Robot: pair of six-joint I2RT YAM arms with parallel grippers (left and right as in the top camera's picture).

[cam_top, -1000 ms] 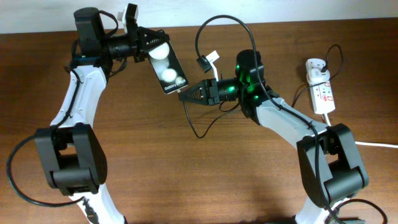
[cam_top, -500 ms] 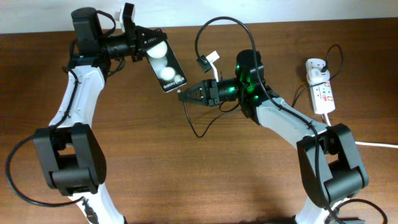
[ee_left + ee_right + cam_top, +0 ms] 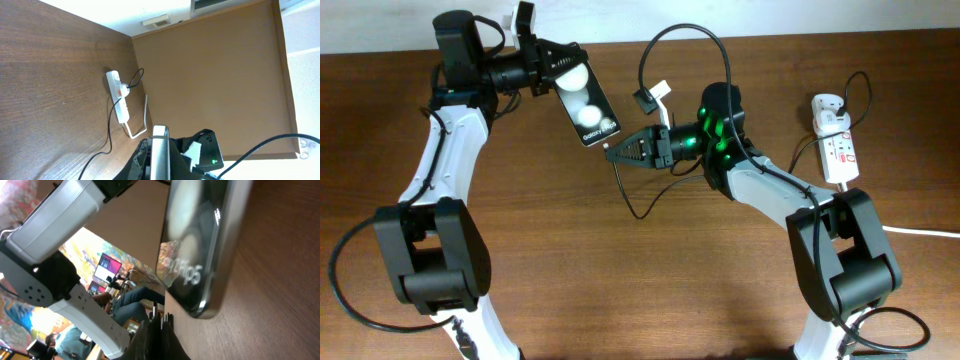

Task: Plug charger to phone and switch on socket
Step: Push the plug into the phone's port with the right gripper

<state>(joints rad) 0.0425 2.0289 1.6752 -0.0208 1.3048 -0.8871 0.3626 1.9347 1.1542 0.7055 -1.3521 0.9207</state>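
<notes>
My left gripper is shut on the black phone and holds it tilted above the table, its lit screen with two white blobs facing up. In the left wrist view the phone shows edge-on between the fingers. My right gripper is shut on the charger's small black plug tip, just below the phone's lower edge and a little apart from it. The thin black charger cable loops under my right arm towards the white adapter, plugged into the white socket at the right.
The socket's thick white cord runs off the right edge. A thick black robot cable arcs above the right arm. The socket also shows in the left wrist view, beside a brown wall panel. The wooden table lies below.
The phone has stayed almost in place with my left gripper. My right gripper with the plug tip has held almost still, staying close to the phone's lower edge.
</notes>
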